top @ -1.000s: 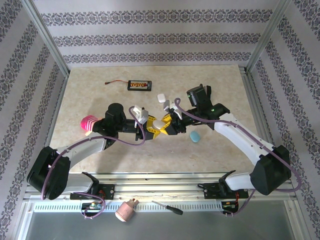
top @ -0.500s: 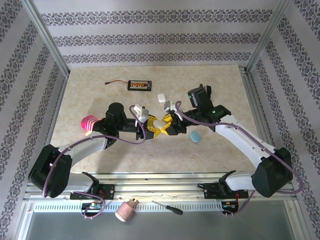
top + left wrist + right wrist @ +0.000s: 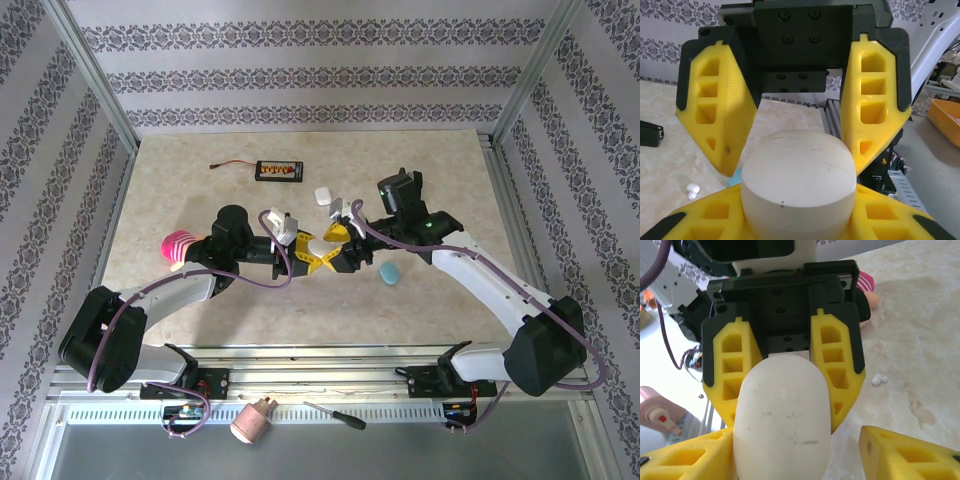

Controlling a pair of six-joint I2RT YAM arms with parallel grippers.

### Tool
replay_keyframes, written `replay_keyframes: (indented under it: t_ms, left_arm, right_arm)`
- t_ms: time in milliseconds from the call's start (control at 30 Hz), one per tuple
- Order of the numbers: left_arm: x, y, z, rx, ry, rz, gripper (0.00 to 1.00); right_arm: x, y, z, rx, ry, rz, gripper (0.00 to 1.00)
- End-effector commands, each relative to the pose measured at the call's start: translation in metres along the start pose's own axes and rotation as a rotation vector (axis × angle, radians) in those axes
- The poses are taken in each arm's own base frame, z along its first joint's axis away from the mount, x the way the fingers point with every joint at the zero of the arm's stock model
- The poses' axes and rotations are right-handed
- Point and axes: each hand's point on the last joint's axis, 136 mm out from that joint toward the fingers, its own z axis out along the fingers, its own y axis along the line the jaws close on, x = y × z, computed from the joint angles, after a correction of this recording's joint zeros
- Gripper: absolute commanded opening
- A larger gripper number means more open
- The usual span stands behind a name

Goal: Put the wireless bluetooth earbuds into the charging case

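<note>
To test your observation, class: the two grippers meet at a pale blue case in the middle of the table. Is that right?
No: the case between the left gripper and right gripper is white, as the left wrist view shows.

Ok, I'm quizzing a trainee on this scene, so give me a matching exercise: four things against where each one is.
Things:
1 white case
2 blue case
3 black board
4 screwdriver

Places:
A far side of the table
B metal ledge at the near edge
C gripped in the left gripper
D lying on the table beside the right arm

Pairs: 1-C, 2-D, 3-A, 4-B
</note>
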Motion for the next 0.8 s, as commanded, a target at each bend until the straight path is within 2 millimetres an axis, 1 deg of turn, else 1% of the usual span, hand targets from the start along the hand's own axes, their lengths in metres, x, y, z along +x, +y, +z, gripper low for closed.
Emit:
replay_keyframes:
  t_ms: [0,167,533,633,767]
  left_arm:
    - [-0.013,-0.014,0.001,0.037,-0.014,0.105,0.26]
    - [-0.007,-0.013,0.000,0.025,0.008,0.111,0.26]
    - [-0.004,-0.010,0.001,0.018,0.012,0.115,0.26]
    - [-0.004,-0.011,0.001,0.023,0.007,0.113,0.25]
    - [-0.004,-0.011,0.001,0.022,0.005,0.117,0.25]
  right_arm:
    - [-0.009,-0.013,-0.005,0.077,-0.046,-0.024,0.65]
    - [-0.010,-0.016,-0.010,0.101,-0.069,-0.023,0.67]
    - [-0.017,-0.021,-0.016,0.121,-0.123,-0.007,0.68]
    - [-0.015,-0.026,-0.016,0.142,-0.121,0.004,0.68]
    - [-0.019,-0.032,-0.020,0.182,-0.135,0.011,0.69]
